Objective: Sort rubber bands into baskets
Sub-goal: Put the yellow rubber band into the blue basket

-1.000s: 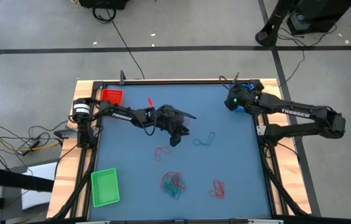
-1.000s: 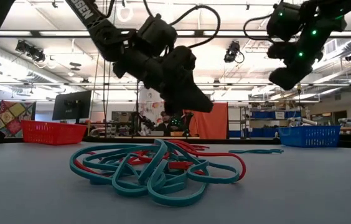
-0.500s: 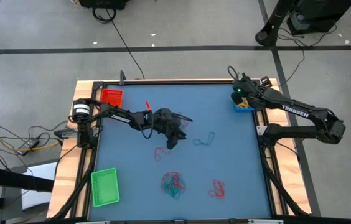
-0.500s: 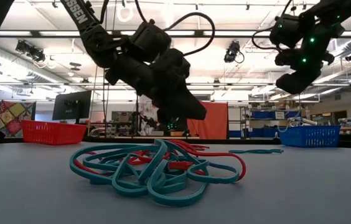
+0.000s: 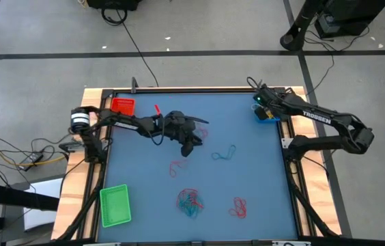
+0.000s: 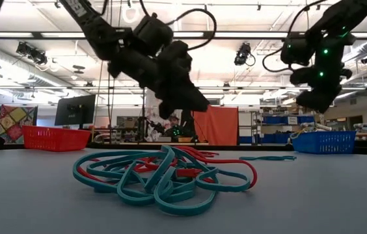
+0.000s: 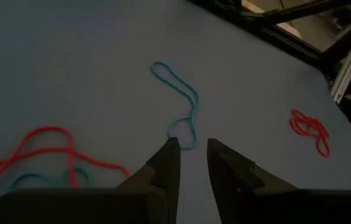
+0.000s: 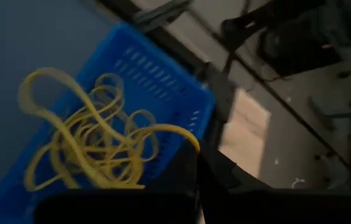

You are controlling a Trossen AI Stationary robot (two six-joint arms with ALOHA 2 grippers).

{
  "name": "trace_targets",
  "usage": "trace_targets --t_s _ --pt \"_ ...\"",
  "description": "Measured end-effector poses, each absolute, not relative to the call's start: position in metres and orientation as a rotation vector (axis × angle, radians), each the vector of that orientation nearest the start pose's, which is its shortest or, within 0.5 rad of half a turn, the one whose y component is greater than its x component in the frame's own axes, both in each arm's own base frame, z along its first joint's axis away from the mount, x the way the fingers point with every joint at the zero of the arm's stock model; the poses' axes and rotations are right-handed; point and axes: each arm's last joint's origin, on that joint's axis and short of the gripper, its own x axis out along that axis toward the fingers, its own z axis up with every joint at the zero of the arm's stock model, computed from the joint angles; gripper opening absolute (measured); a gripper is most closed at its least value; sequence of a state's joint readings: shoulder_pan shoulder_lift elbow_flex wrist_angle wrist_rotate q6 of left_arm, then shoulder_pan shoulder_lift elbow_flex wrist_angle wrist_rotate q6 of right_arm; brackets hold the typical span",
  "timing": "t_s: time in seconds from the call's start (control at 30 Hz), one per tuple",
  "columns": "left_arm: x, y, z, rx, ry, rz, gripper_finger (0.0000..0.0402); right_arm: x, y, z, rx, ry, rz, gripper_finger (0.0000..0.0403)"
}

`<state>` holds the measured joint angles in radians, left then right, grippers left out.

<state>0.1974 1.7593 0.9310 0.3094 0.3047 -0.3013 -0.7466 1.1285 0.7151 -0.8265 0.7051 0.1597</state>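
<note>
My right gripper [image 8: 198,163] hangs over the blue basket [image 5: 267,115] at the table's far right corner, shut on a strand of a yellow rubber band tangle [image 8: 91,146] that spreads over the basket's floor. My left gripper [image 7: 192,149] hovers open above the table's middle, with nothing between its fingers, just short of a teal rubber band [image 7: 180,99] lying flat. In the high view the left gripper [image 5: 188,147] is left of this teal band [image 5: 225,153]. The red basket [image 5: 123,105] stands at the far left and the green basket [image 5: 115,205] at the near left. My right gripper pinches one yellow strand [image 8: 188,135] at the tangle's edge between its shut fingertips. The fingers slant down from above. The strand arches from the fingertips down to the other loops inside the blue basket's walls [image 8: 163,81]; whether those loops rest on its floor I cannot tell.
A red band [image 5: 177,166] lies near the left gripper. A red and teal tangle [image 5: 190,201] and a red tangle [image 5: 238,207] lie toward the near edge. The low view shows the red and teal tangle [image 6: 164,175] close up. A black frame [image 5: 179,89] rims the table.
My right gripper has swung toward the table's far right corner and sunk over the blue basket, still shut. My left gripper has drawn back a little toward the far left and risen slightly, its gap unchanged.
</note>
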Motion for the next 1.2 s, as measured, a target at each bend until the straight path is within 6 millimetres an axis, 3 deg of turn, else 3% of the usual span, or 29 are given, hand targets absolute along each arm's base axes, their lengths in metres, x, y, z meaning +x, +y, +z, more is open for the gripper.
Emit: trace_targets --t_s 0.13,0.33,0.6,1.03,1.2 --pt "0.344 0.06 0.193 -0.368 0.561 0.036 0.0085 0.125 -0.143 0.207 0.122 1.294 -1.362 0.0012" --pt "0.328 0.056 0.21 -0.279 0.608 0.169 0.0085 0.127 -0.15 0.203 -0.011 1.319 -1.541 0.0012" --pt "0.326 0.055 0.211 -0.281 0.623 0.188 0.0085 0.126 -0.149 0.214 -0.032 1.272 -1.586 0.0013" --pt "0.323 0.043 0.204 -0.242 0.699 0.257 0.0085 0.133 -0.152 0.193 0.057 1.427 -1.411 0.0015" --pt "0.322 0.043 0.203 -0.262 0.716 0.265 0.0085 0.136 -0.153 0.194 0.079 1.405 -1.328 0.0037"
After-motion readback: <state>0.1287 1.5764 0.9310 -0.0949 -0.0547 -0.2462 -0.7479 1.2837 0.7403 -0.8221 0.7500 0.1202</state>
